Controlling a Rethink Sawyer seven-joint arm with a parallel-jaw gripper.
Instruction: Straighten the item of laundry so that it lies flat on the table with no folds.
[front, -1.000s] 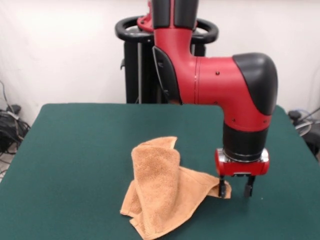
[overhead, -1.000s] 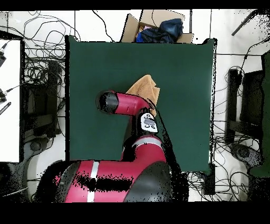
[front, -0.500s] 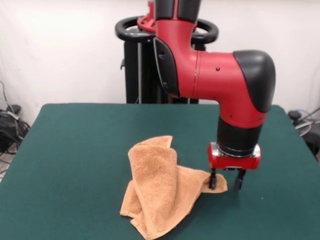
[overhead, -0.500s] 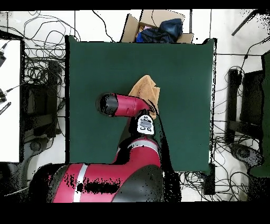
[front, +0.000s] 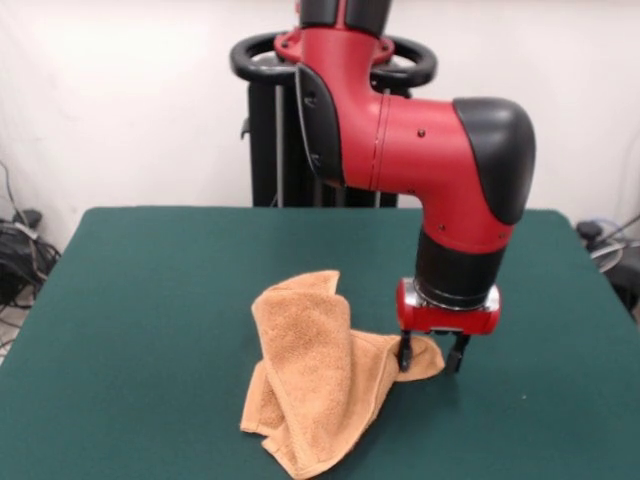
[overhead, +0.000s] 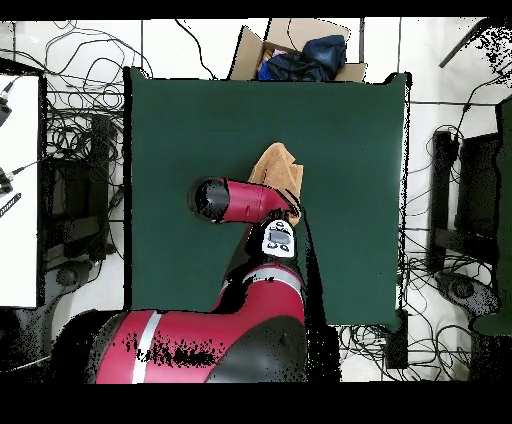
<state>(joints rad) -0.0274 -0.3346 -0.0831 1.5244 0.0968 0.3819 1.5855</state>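
I see the towel (front: 318, 375) crumpled and folded near the middle of the green counter (front: 150, 300), my gripper (front: 432, 357) low at its corner, jaws parted astride that corner, nothing clamped.

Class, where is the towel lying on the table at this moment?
In the front view the towel lies crumpled on the green table, near its front edge and about midway across, with the gripper open astride its right-hand corner.
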